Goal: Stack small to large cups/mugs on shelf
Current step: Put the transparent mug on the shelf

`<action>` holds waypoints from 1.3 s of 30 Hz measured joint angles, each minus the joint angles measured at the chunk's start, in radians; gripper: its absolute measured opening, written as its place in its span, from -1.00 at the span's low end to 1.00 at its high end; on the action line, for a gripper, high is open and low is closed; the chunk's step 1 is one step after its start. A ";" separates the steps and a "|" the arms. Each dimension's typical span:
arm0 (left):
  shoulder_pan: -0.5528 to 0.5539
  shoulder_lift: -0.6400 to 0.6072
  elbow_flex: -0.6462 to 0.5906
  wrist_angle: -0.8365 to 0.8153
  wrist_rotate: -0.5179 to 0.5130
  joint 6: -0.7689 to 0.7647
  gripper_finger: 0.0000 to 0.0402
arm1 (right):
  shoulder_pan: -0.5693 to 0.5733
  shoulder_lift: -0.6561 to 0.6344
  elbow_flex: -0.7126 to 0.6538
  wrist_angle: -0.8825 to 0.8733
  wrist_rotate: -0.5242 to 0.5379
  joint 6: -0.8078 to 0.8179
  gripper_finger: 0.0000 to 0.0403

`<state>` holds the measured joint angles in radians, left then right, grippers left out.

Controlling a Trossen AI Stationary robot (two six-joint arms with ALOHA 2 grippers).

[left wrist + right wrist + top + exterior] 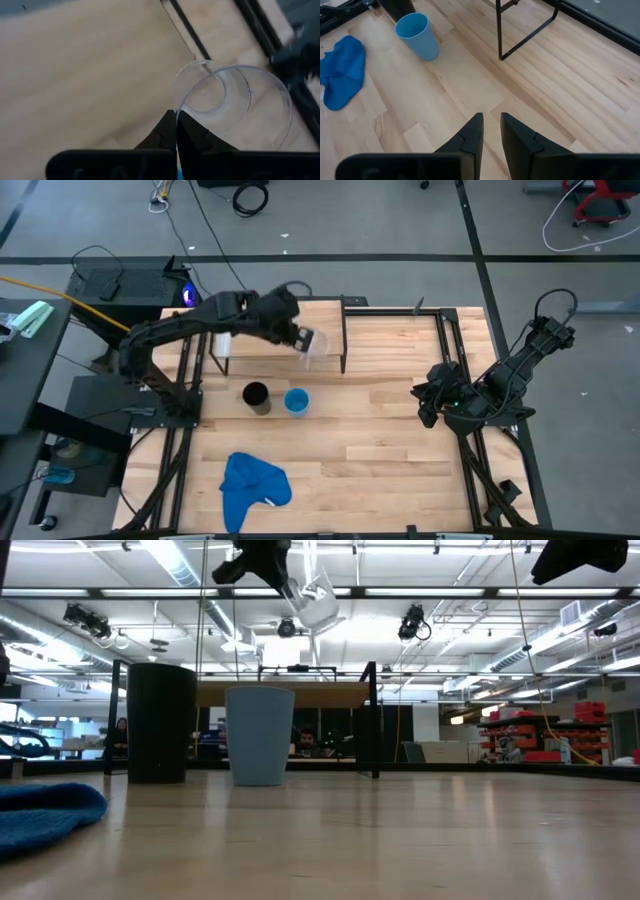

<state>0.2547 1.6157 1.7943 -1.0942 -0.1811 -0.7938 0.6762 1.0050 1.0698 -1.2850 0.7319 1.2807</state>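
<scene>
My left gripper [300, 338] holds the small clear cup [317, 345] in the air over the right part of the low wooden shelf [262, 353]. In the low view the clear cup [318, 602] hangs high above the shelf board [300, 695]. The black cup [256, 396] and the light-blue cup [296, 401] stand upright side by side on the table, in front of the shelf. My right gripper [491, 122] is slightly open and empty, high over the table's right side [432, 398]. My left gripper pinches the clear cup's wall at its rim [178, 107], one finger [165, 131] on each side of the wall. The fingers come from the table's left, slanting down. The cup [230, 105] is lifted clear and tilted.
A crumpled blue cloth [252, 485] lies on the table near its front edge, left of centre. The shelf's thin black legs [520, 30] stand on the tabletop. Black frame rails run along the table's left and right sides.
</scene>
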 joint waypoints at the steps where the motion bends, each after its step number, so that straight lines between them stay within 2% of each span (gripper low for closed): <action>1: 0.021 0.000 0.000 0.012 -0.006 0.005 -0.98 | 0.000 0.000 0.000 0.000 0.000 0.004 -0.64; 6: 0.108 0.000 0.000 0.027 -0.010 0.022 -0.98 | 0.000 0.000 0.000 0.000 0.000 0.028 -0.64; 12: 0.159 0.002 0.000 0.048 0.013 0.042 -0.98 | 0.000 0.000 0.000 0.000 0.000 0.037 -0.64; 23: 0.188 0.101 0.000 0.084 0.053 0.099 -0.98 | 0.000 0.000 0.000 0.000 0.019 0.115 -0.64; 39: 0.213 0.152 -0.001 0.055 0.052 0.094 -0.98 | 0.000 0.000 0.000 0.000 0.028 0.137 -0.64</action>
<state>0.4680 1.7679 1.7937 -1.0392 -0.1287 -0.6994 0.6758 1.0054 1.0695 -1.2848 0.7602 1.4173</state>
